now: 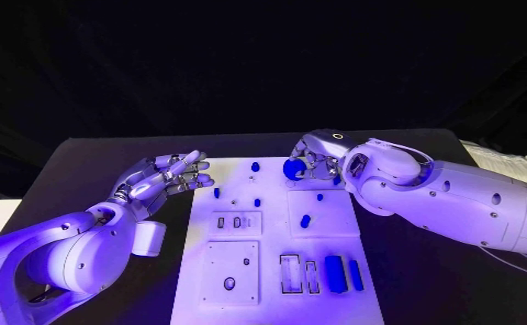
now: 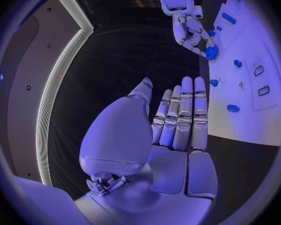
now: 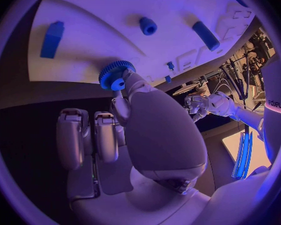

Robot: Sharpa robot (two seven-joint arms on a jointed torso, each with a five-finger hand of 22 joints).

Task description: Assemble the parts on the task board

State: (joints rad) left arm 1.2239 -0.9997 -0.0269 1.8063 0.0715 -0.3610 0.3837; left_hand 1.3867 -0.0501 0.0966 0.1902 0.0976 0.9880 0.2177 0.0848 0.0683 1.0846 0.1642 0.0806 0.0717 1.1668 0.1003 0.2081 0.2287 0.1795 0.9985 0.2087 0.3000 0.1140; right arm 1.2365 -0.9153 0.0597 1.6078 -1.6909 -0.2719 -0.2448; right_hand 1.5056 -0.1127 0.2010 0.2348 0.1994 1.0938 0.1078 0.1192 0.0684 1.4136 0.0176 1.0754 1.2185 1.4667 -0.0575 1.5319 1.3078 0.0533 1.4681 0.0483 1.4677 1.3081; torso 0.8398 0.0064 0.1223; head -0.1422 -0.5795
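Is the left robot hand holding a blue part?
No, the left robot hand holds nothing, its fingers straight, beside the task board.

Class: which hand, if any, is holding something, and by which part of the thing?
The right hand holds a blue gear, its fingers at the toothed rim and hub. The left hand holds nothing.

No readable text, labels or numbers on any surface except the brand lettering on the robot's arm.
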